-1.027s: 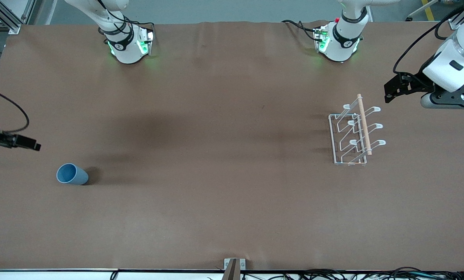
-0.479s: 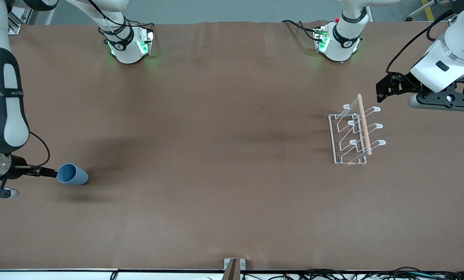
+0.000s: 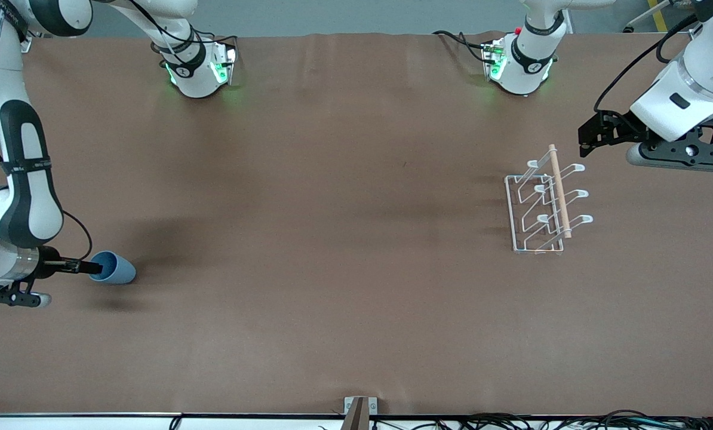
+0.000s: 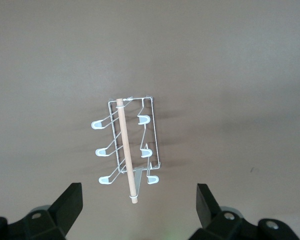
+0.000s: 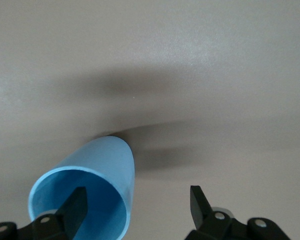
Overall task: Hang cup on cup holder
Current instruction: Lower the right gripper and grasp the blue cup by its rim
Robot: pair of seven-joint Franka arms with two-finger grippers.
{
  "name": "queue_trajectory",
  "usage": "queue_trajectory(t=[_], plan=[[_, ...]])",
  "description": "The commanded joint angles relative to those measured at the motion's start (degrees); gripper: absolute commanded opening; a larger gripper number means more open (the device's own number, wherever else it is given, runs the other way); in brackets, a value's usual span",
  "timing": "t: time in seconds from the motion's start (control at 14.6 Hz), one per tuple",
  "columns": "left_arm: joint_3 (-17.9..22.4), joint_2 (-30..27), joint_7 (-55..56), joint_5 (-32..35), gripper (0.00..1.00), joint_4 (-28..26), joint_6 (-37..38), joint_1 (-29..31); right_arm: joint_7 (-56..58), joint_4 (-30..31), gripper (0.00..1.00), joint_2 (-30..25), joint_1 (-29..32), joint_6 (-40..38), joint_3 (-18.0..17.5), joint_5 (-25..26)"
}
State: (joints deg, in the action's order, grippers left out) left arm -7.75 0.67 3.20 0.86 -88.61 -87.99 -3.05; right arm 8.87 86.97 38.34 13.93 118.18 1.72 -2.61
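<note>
The light blue cup [image 3: 117, 270] lies on its side on the brown table, toward the right arm's end, its mouth facing my right gripper [image 3: 95, 269]. My right gripper is open at the cup's rim. In the right wrist view one finger [image 5: 75, 205] reaches into the cup's [image 5: 107, 162] mouth and the other stays outside it. The white wire cup holder [image 3: 538, 212] with its wooden rod stands toward the left arm's end. My left gripper [image 3: 595, 134] is open and empty in the air beside it. The left wrist view shows the cup holder [image 4: 132, 145] past my left gripper [image 4: 139, 194].
The two arm bases [image 3: 198, 68] [image 3: 518, 65] stand along the table edge farthest from the front camera. A small metal bracket [image 3: 360, 409] and cables sit at the edge nearest that camera. Brown table [image 3: 332, 239] spans between the cup and the holder.
My right gripper has come in from the table's end to the cup's mouth, and one finger now reaches inside. My left gripper shifted slightly, then held still.
</note>
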Motion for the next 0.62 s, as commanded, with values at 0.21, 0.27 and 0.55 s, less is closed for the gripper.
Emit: queue_trajectory(t=[0.21, 0.27, 0.55], plan=[[0.0, 0.6, -1.2, 0.3, 1.00, 1.5, 1.0, -0.4, 1.1, 2.6, 0.13, -0.5, 0.7, 2.0, -1.2, -0.7], [0.0, 0.6, -1.3, 0.3, 1.00, 1.5, 1.0, -0.5, 1.1, 2.5, 0.06, -0.5, 0.7, 2.0, -1.2, -0.8], [-2.0, 0.4, -1.5, 0.5, 1.00, 1.5, 1.2, -0.7, 0.9, 2.6, 0.02, -0.9, 1.0, 1.0, -2.5, -0.8]])
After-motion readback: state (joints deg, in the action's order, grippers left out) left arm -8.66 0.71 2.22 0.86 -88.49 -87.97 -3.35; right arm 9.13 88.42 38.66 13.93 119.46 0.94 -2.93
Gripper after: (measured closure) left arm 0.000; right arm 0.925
